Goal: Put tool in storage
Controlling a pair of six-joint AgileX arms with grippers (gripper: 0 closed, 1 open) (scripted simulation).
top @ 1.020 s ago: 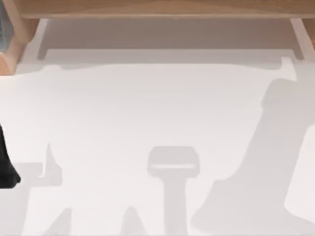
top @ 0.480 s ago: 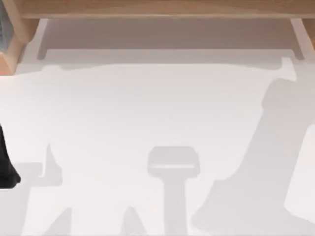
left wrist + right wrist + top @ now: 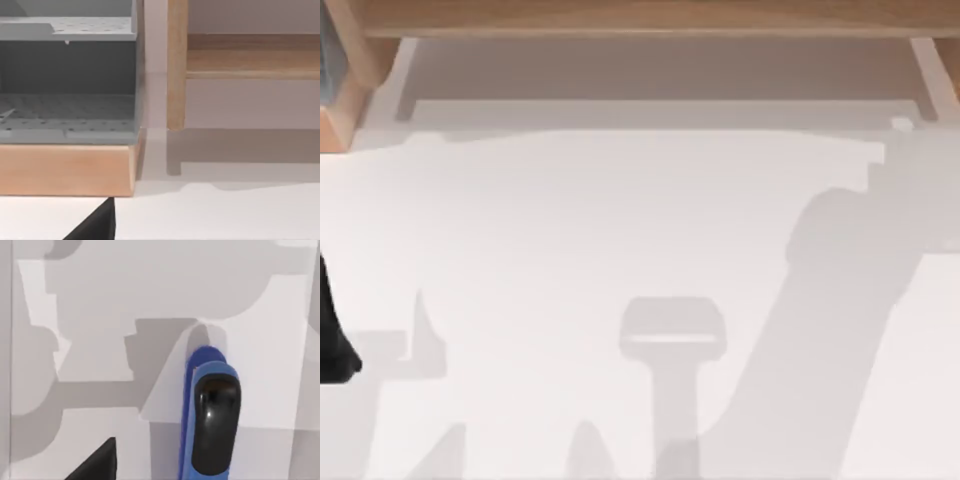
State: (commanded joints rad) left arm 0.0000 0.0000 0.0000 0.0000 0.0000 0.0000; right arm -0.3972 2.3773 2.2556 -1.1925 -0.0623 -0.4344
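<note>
The tool is out of the top view. The storage (image 3: 67, 107) is a grey perforated rack on a light wooden base; its corner (image 3: 332, 70) shows at the table's far left in the top view. A black pointed part of my left gripper (image 3: 97, 226) sits just in front of that base. At the top view's left edge, a black piece of my left arm (image 3: 330, 335) stands over the table. In the right wrist view a black pointed part of my right gripper (image 3: 97, 462) hangs above the white table, beside a blue object with a glossy black rounded top (image 3: 212, 415).
A light wooden shelf (image 3: 640, 18) runs along the far edge, with a wooden leg (image 3: 176, 65) beside the rack. The white tabletop (image 3: 620, 220) carries large grey shadows of the arms and of a T-shaped form.
The big shadow on the table's right side has swung leftward and toward the middle. The black piece at the left edge has stayed put.
</note>
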